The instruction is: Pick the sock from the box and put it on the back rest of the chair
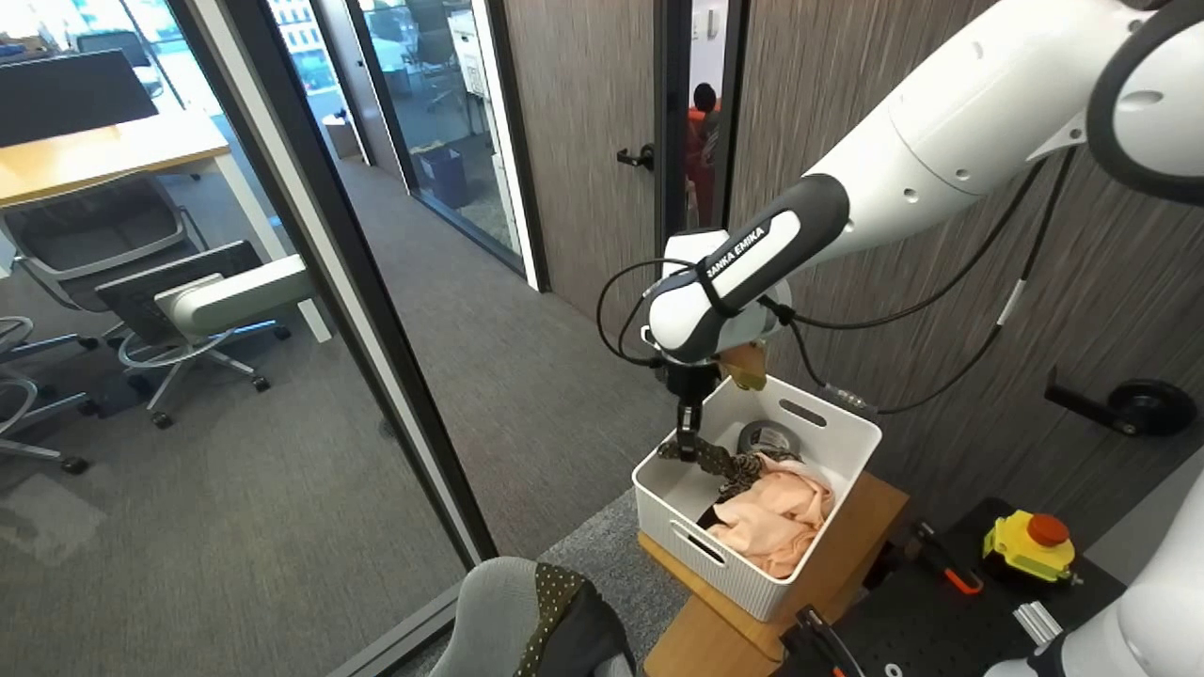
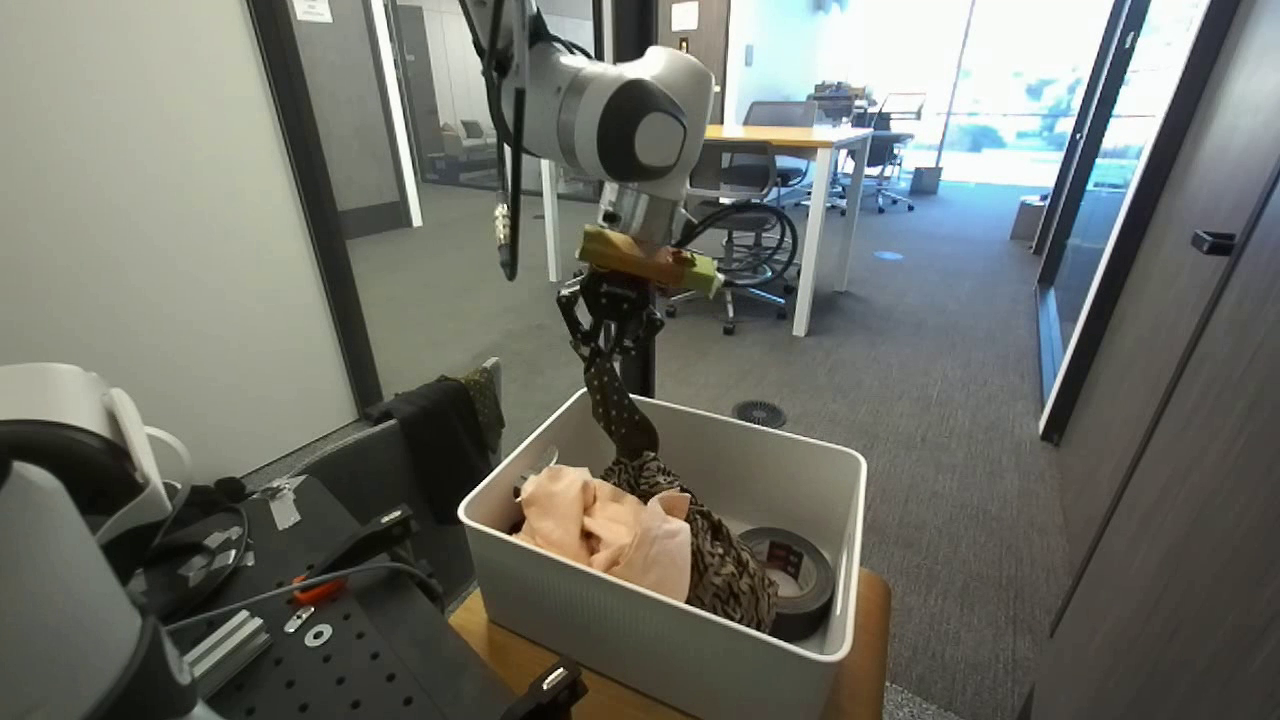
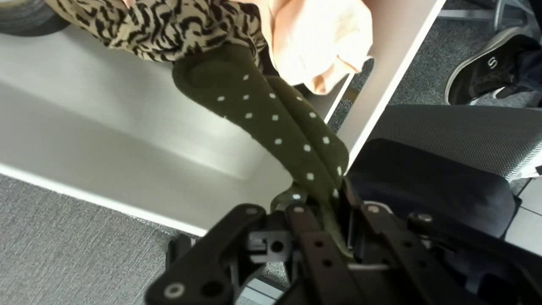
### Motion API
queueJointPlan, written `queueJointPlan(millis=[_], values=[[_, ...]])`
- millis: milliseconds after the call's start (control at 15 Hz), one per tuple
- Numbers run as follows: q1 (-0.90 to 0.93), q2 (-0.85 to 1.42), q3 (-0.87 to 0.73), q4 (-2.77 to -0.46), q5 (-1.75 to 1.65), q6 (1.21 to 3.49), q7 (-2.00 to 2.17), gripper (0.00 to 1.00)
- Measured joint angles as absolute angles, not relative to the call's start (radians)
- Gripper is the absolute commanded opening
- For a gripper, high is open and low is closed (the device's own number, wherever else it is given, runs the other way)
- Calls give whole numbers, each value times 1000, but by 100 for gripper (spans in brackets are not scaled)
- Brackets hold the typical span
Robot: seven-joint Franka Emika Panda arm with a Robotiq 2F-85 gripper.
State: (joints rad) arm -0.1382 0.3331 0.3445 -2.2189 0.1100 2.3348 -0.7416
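My gripper is shut on a dark olive sock with white dots, above the white box's far side. It also shows in an exterior view and the wrist view. The sock hangs from the fingers into the white box; its lower end touches a black-and-tan patterned cloth. The box also shows in an exterior view. The chair's grey back rest stands beside the box. A dotted olive cloth and a black cloth lie over it.
A peach cloth and a tape roll are in the box. The box stands on a wooden stand. A black perforated table with tools and a red-and-yellow stop button is near. A framed glass wall stands behind the chair.
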Motion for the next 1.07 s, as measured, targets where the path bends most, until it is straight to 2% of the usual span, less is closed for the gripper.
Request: queueJointPlan(millis=[600, 1067], values=[[64, 98, 338, -2180, 116, 2243, -739, 8], [177, 64, 334, -2069, 102, 2187, -734, 8]])
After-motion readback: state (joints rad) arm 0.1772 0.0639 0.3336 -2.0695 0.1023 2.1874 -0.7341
